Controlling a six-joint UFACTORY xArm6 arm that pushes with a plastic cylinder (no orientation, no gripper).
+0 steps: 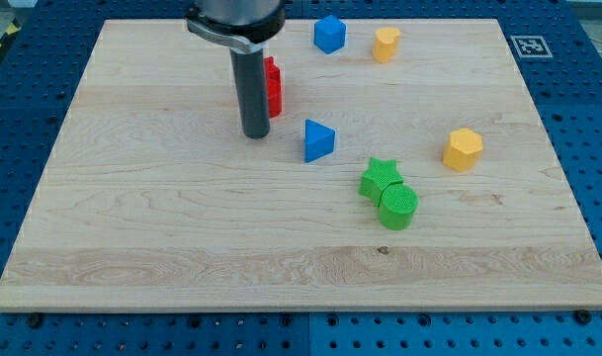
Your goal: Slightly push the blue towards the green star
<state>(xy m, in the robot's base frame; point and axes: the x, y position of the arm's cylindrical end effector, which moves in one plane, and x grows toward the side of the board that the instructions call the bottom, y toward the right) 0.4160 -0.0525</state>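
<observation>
Approach step, by my judgement. My tip (256, 135) sits mid-counter, near but apart from the blue triangular block (318, 140), on the side away from the green star (380, 176). No gripper fitted, just a rod.

Next: short nudge toward the star.

Pale wooden counter (132, 218); blue pegboard (597, 148) around.

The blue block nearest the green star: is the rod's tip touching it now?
Apart. The camera view shows bare wood between my tip and the blue block; the tip stands to its left. The green star lies lower right of the block.
</observation>
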